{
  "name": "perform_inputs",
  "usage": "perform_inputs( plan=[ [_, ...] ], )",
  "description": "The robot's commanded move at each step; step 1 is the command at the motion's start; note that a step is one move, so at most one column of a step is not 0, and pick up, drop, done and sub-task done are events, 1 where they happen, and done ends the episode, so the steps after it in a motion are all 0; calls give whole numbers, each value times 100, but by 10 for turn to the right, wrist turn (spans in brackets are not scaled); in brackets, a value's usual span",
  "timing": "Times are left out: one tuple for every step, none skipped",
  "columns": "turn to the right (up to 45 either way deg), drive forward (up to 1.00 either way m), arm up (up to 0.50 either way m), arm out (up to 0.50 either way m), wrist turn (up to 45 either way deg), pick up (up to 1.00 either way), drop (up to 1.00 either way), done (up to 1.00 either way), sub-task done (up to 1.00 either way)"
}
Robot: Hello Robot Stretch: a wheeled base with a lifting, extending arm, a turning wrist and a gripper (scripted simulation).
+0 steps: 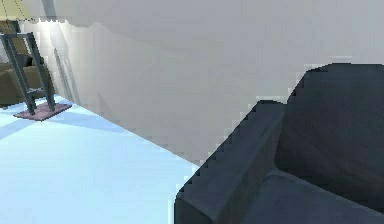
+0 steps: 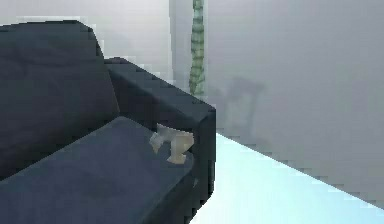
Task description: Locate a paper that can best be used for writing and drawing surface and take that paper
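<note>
Mostly, a pale wall (image 1: 170,70) ran behind a dark blue sofa (image 2: 70,110), which stood on light floor (image 1: 80,170). A thin green mottled stalk (image 2: 198,45) rose behind the sofa's armrest (image 2: 170,100). On the seat, against that armrest, lay a small beige thing (image 2: 173,143); whether it was the paper could not be told. Neither the arm's pose nor the gripper's state could be told.

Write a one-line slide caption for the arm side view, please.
Dark blue sofa with a small pale object on its seat by the armrest; a green pole stands behind.
</note>
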Motion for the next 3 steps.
perform_inputs(
  plan=[
    [0,0,20,0,0,0,0,0,0],
    [0,0,0,46,0,0,0,0,0],
    [0,0,0,0,450,0,0,0,0]
  ],
)
